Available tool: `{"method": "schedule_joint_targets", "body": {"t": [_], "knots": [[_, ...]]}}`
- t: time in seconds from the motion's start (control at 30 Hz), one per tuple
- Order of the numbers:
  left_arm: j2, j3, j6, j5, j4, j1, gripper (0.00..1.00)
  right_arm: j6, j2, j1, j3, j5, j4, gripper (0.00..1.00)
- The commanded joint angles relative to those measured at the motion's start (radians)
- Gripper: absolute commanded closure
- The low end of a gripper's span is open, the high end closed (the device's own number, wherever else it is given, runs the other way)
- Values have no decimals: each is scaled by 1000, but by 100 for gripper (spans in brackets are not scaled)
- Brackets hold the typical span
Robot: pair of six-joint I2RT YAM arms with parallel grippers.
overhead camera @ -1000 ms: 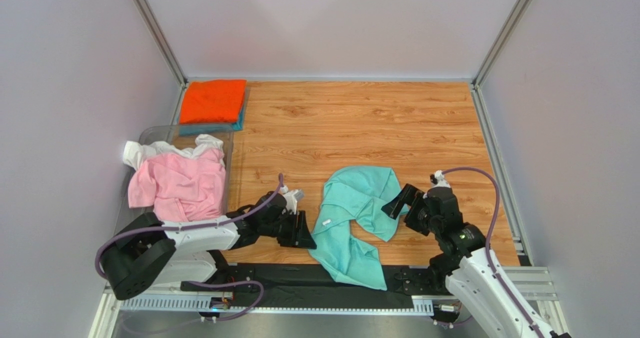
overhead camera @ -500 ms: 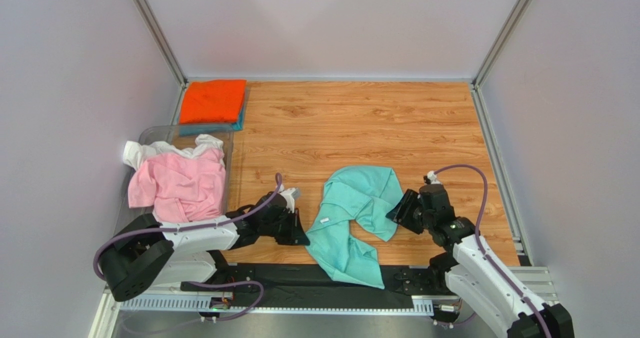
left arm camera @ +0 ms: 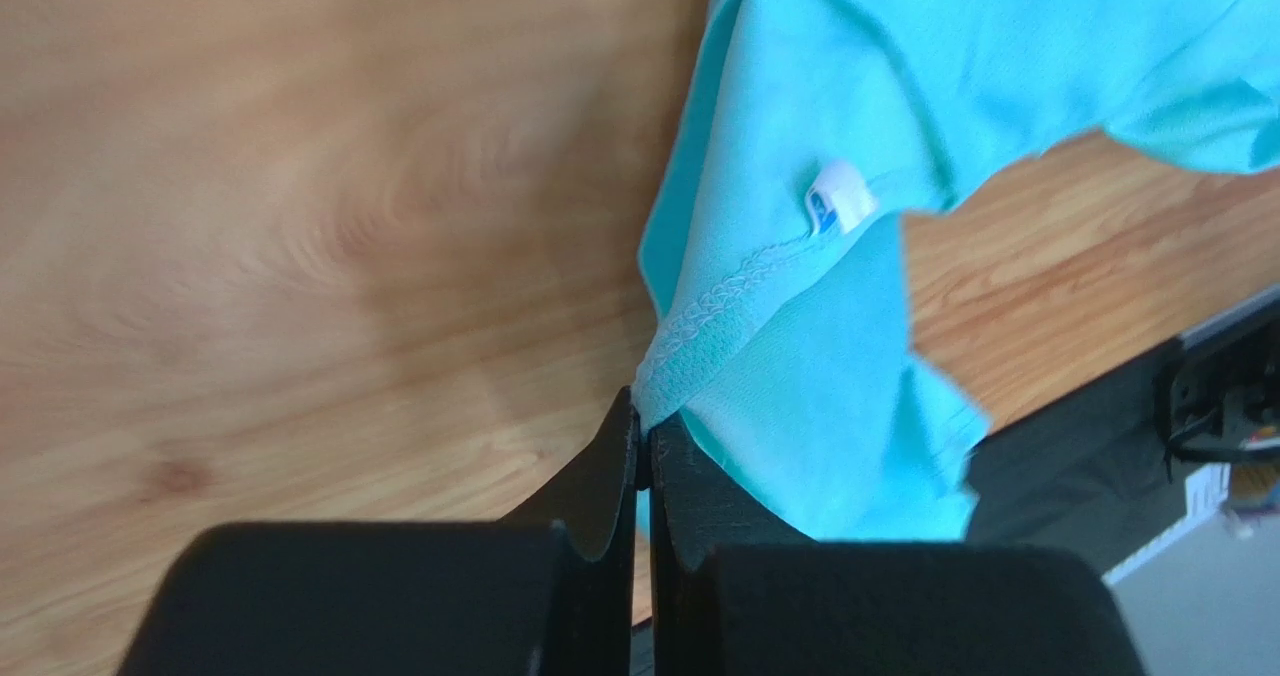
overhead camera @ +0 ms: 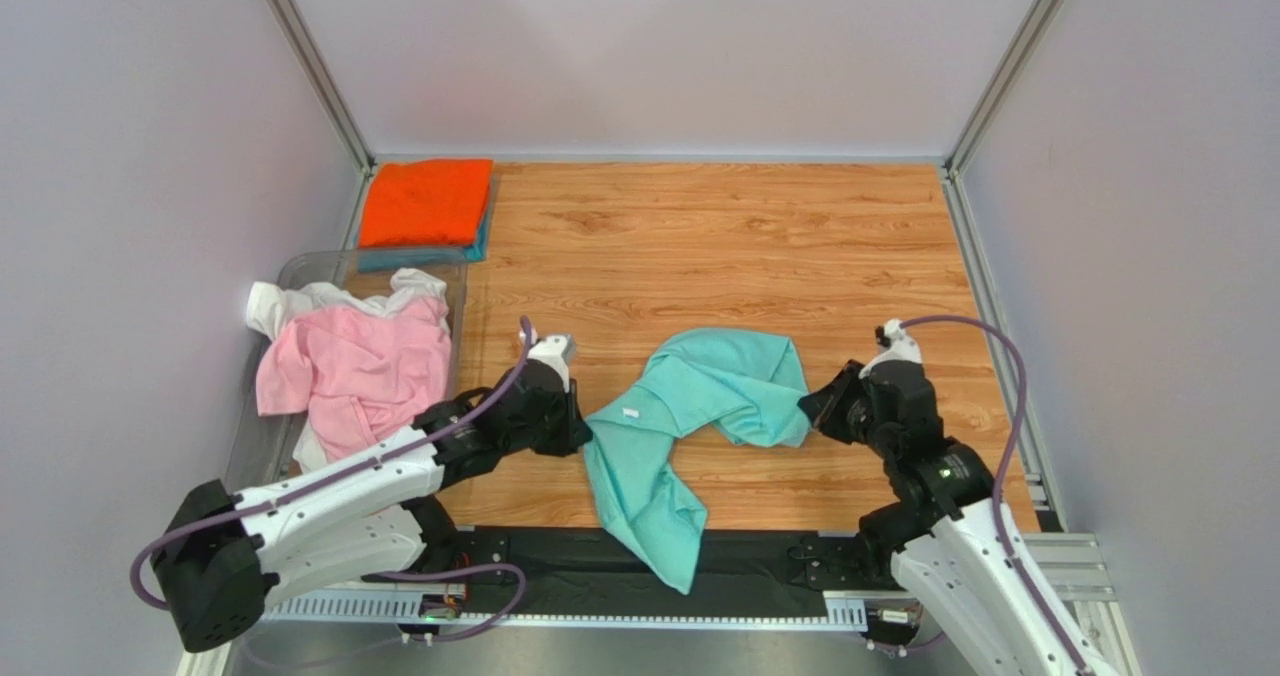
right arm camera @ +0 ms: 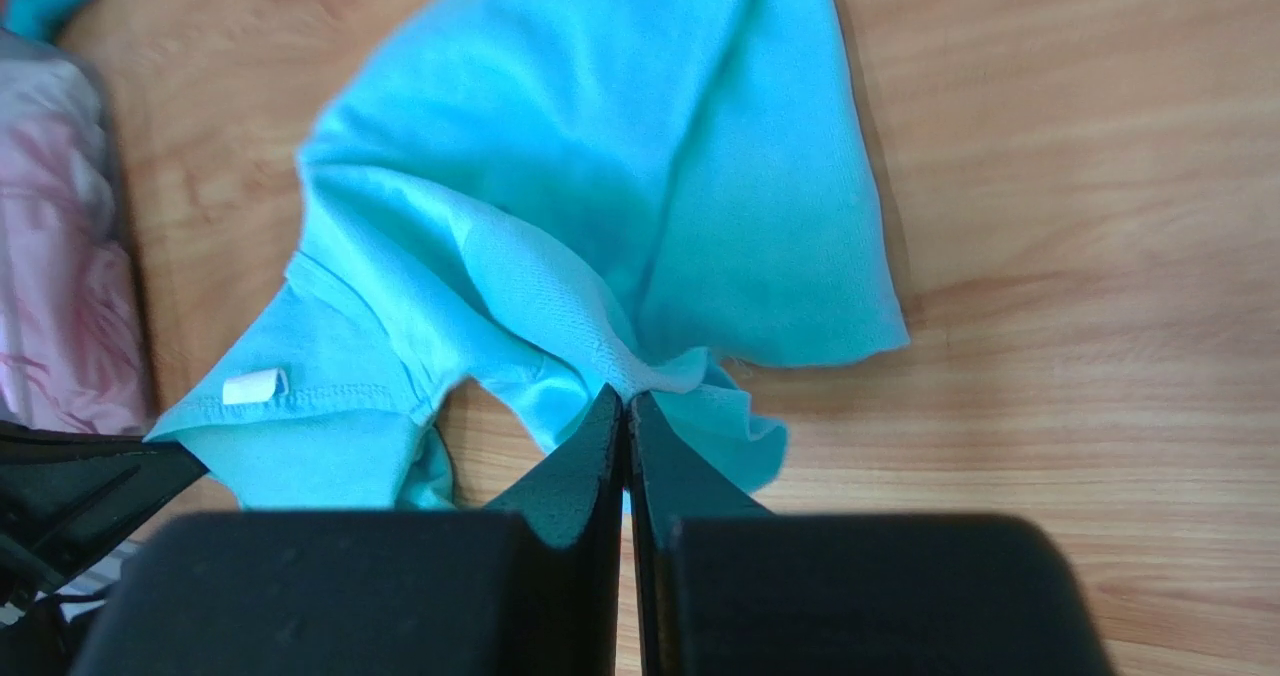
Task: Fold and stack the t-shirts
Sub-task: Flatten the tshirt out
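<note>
Mint-green t-shirt: soft plain cotton knit, crumpled on the wooden table, near the front and between the two arms.
Shape: a bunched band stretches from one gripper to the other, and a long flap trails down onto the black mat at the table's near edge.
Texture: smooth matte cloth in loose folds. The left wrist view shows a stitched hem, and a small white label is sewn near the cloth's left end.
Left gripper: jaws pressed together on the hem at the shirt's left corner, with no gap showing.
Right gripper: jaws closed tight, pinching a gathered fold at the shirt's right end.
Table surface: orange-brown wood-grain laminate, smooth and flat.
Pink t-shirt: soft and rumpled, heaped in a clear plastic bin at the left.
White t-shirt: mostly buried under the pink one, with only its upper edge and a lower scrap showing.
Orange t-shirt: folded flat into a neat rectangle at the far left corner.
Teal-blue t-shirt: lies under the orange one, with only a thin edge visible.
Hard to make out: the green shirt's sleeves and collar are lost in the folds. The bin's near end is hidden by the cloth and the left arm.
</note>
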Motion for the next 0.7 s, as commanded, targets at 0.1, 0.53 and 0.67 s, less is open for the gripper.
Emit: {"method": "schedule_joint_targets", "body": {"t": [0.1, 0.53, 0.67], "knots": [[-123, 302, 185, -342, -255, -4, 100, -108, -63, 2, 307, 181, -128, 100], [-241, 910, 410, -228, -338, -4, 100, -254, 14, 3, 979, 185, -238, 100], [-241, 1076, 419, -65, -342, -4, 100, -263, 52, 0, 1223, 132, -275, 100]]}}
